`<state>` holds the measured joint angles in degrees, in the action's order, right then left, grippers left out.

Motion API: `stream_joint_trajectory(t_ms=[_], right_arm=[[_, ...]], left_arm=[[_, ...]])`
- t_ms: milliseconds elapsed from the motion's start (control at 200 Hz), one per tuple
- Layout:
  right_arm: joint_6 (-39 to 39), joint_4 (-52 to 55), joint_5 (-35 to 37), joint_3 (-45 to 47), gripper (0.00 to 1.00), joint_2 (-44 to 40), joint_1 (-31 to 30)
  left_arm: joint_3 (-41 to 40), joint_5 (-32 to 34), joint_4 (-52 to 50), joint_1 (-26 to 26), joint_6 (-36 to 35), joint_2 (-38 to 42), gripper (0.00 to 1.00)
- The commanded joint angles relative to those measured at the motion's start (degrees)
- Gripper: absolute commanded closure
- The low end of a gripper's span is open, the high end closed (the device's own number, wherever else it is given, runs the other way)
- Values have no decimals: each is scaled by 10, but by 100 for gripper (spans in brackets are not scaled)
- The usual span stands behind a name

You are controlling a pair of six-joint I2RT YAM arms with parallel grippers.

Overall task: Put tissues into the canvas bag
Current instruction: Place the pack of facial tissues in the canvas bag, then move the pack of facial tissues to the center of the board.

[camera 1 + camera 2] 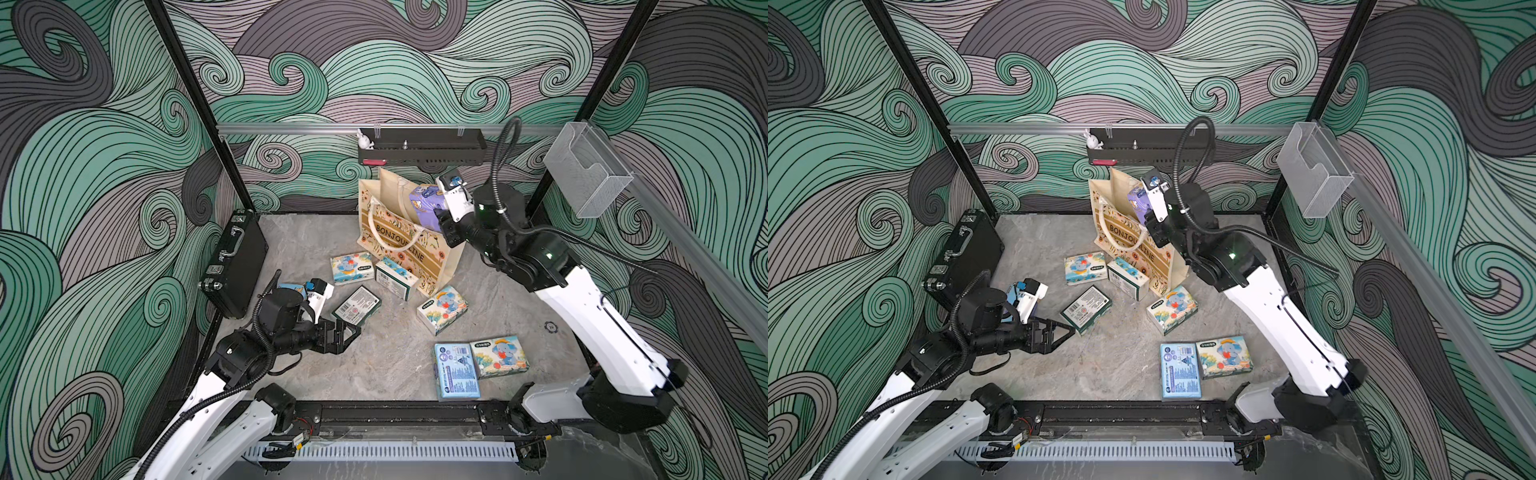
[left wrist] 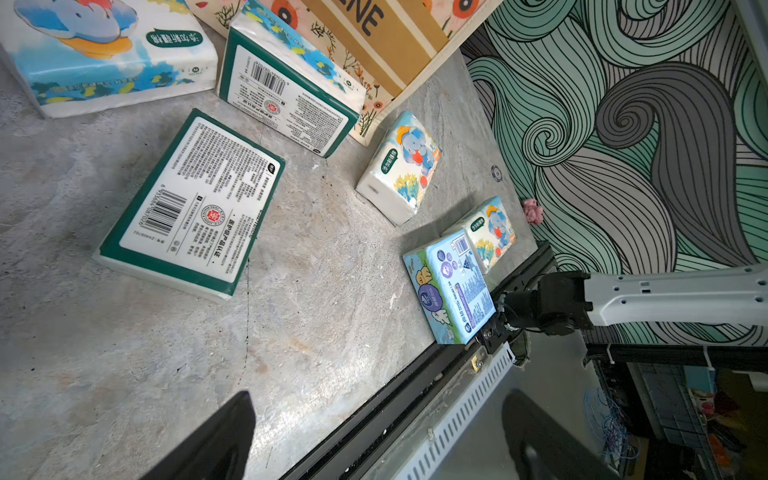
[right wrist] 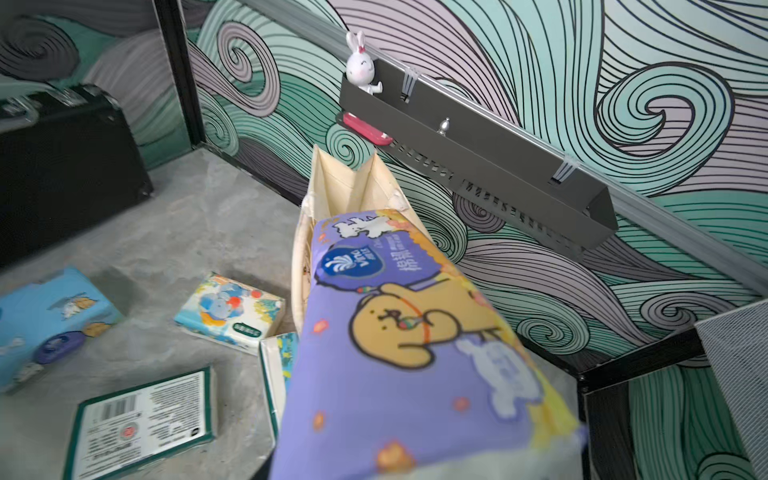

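Right wrist view: the purple pack (image 3: 415, 353) points lengthwise at the mouth of the canvas bag (image 3: 353, 187) just beyond — clamped in the right gripper (image 1: 441, 214). Wide and empty, the left gripper (image 1: 351, 330) faces the green pack (image 1: 356, 305) close by.

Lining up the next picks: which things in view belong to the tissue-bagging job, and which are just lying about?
Job: canvas bag; purple pack at its mouth; three elephant-print packs; two green-edged packs; two light blue packs.
Lying about: black briefcase; rabbit figurine; black shelf; clear holder; round token.
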<state>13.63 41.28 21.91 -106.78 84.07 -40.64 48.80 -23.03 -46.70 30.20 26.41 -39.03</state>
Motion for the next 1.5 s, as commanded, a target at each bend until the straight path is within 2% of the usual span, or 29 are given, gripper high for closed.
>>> stream_joint_trajectory(t_ms=[0,205,440,485,641,901,1056,1301,1376,1496], right_arm=[[36,31,21,-68,54,49,20],[33,57,6,-118,54,123,37],[38,68,13,-128,51,153,51],[38,71,16,-129,47,153,54],[7,102,50,-153,12,154,68],[-45,117,-6,-120,8,76,71],[-112,113,-66,-5,7,-17,71],[-272,51,-190,337,1,-225,71],[-379,24,-204,449,0,-283,71],[-555,44,-248,583,0,-350,70]], left_arm=[[-1,-21,6,-4,-13,-13,5],[-5,-34,13,-6,-14,-3,5],[-7,-42,16,-6,-15,1,5],[-7,-42,16,-6,-15,0,5],[-7,-43,17,-6,-15,-5,5],[-8,-41,17,-6,-15,-14,5],[-8,-37,14,-6,-13,-25,5],[-22,-64,41,-3,6,-57,8],[-31,-80,64,1,31,-69,9],[-96,-99,183,22,117,-81,11]])
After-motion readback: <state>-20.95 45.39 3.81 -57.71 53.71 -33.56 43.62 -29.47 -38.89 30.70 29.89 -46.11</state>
